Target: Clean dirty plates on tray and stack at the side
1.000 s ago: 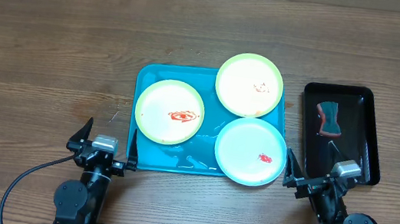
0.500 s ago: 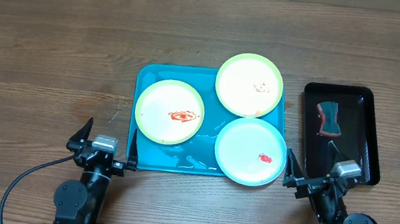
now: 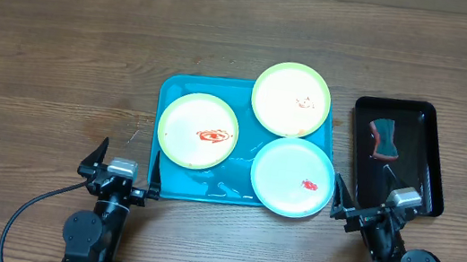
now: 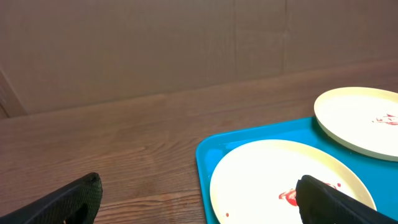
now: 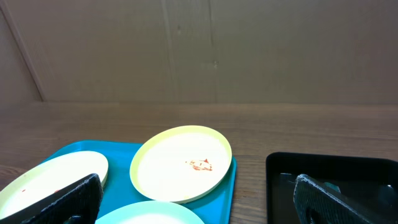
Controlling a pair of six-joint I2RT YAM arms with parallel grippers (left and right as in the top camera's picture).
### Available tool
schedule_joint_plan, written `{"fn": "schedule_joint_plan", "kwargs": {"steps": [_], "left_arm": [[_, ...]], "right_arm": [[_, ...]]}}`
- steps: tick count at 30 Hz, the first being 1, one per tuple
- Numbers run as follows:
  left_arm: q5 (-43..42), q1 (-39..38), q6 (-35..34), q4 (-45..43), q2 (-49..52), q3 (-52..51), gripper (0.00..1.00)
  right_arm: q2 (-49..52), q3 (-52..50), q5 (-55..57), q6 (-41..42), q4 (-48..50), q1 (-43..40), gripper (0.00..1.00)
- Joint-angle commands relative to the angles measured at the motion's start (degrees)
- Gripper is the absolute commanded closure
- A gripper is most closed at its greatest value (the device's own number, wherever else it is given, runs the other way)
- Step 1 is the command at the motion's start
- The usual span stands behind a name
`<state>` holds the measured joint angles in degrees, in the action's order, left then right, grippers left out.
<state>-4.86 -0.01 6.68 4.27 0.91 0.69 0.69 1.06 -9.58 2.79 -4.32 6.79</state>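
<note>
Wood-grain desk (image 3: 63,54) fills the overhead view, with a plain brown wall behind it in both wrist views. Near its middle lies the turquoise tray (image 3: 207,191), its bare near part glistening wet. Just to its right sits a narrow black tray (image 3: 424,156) holding a small sponge (image 3: 383,138) (teal, with red along one side).

Three dirty plates rest on the turquoise tray. The left yellow-green plate (image 3: 198,130) lies wholly inside the rim, with a red swirl at its centre. The far yellow-green plate (image 3: 290,100) overhangs the far rim and bears faint red specks. The light-blue plate (image 3: 293,176) overhangs the near right corner and carries one small red dab.

The left end effector (image 3: 127,167) and right end effector (image 3: 362,195) sit at the near side of the desk, each spread wide and holding nothing.
</note>
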Motion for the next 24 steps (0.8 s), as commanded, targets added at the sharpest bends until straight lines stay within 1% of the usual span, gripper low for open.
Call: {"fn": "schedule_joint_plan", "kwargs": {"steps": [1, 6, 12, 22, 24], "left_arm": [[0.4, -0.3, 1.5, -0.2, -0.7, -0.4, 0.00], [0.4, -0.3, 1.5, -0.2, -0.7, -0.4, 0.00], [0.4, -0.3, 1.5, -0.2, -0.7, -0.4, 0.00], [0.7, -0.3, 1.6, -0.3, -0.7, -0.4, 0.00], [0.9, -0.3, 2.6, -0.5, -0.7, -0.4, 0.00]], "right_arm": [[-0.5, -0.6, 0.5, 0.1, 0.3, 0.3, 0.00], [-0.5, -0.6, 0.9, 0.0, 0.3, 0.3, 0.00], [-0.5, -0.6, 3.8, 0.0, 0.1, 0.3, 0.00], [-0.5, -0.6, 4.0, 0.0, -0.1, 0.2, 0.00], [-0.5, -0.5, 3.8, 0.1, -0.1, 0.2, 0.00]]}}
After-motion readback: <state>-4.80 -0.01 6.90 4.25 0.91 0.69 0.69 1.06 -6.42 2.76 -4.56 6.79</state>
